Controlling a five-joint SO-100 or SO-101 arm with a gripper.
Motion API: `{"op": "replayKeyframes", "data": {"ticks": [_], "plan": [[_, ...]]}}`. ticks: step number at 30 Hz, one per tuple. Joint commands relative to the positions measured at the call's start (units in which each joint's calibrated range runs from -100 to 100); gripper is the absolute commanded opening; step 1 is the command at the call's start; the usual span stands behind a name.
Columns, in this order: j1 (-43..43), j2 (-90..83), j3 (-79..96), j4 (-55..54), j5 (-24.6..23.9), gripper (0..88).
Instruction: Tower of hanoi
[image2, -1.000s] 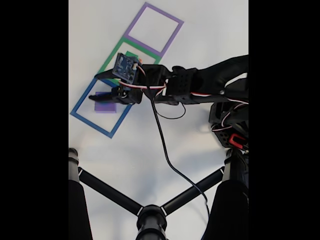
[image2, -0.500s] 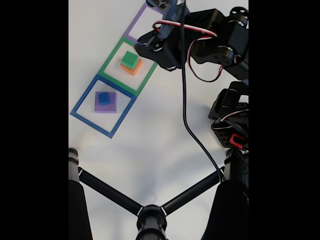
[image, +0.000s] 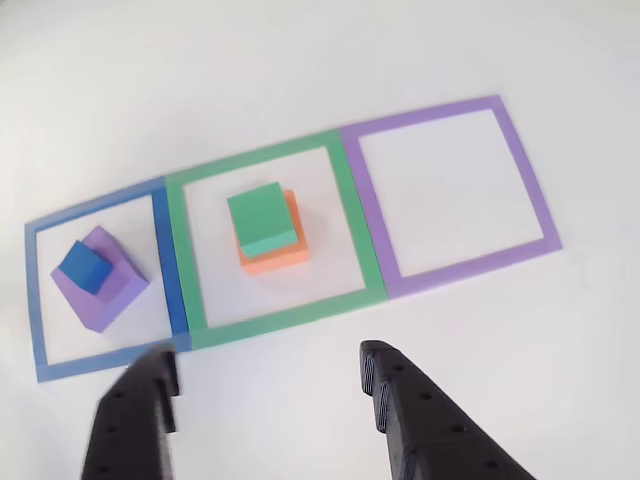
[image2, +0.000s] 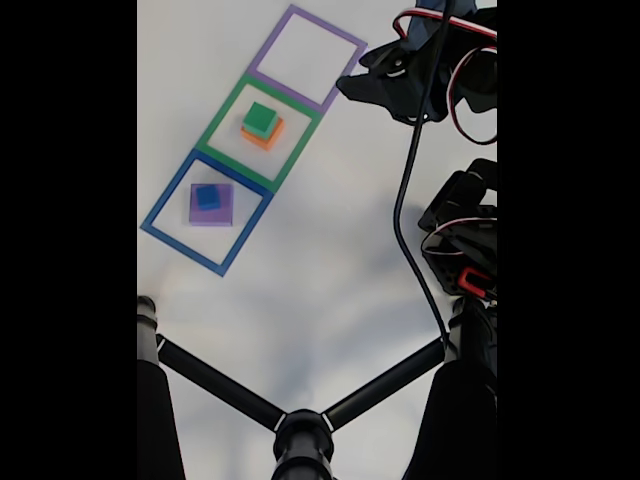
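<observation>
Gripper (image: 270, 385) hanging open and empty, both black fingers (image: 400, 410) poking up from the bottom edge of the other view with bare white table (image: 300, 60) between them. Ahead of those fingers sits the row of three taped squares: the blue square (image: 40, 300) on the left of that view holds a purple block (image: 110, 290) with a small blue block (image: 85, 266) on top; the green square (image: 185, 250) in the middle holds an orange block (image: 275, 258) capped by a green block (image: 260, 218); the purple square (image: 450, 110) on the right stands vacant. Here's the line that matters — the green-on-orange stack lies straight ahead of the open jaws, nearly centred between them, the blue-topped stack off to the left. In the fixed view the gripper (image2: 365, 82) hovers high, just beside the purple square (image2: 305, 45), apart from every block — a reach forward and down looks like the next call
</observation>
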Motion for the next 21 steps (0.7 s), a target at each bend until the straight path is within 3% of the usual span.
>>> {"op": "replayKeyframes", "data": {"ticks": [1,5,7,15,21], "plan": [[1.08,-3.14,8.85,-9.42,2.28,31.7],[1.92,-5.7,22.12,-22.37,7.61,32.2],[2.53,-7.14,29.84,-29.9,12.94,31.1],[2.15,-4.5,53.19,-62.6,13.31,31.7],[-0.44,4.39,60.01,-79.84,13.31,31.3]]}}
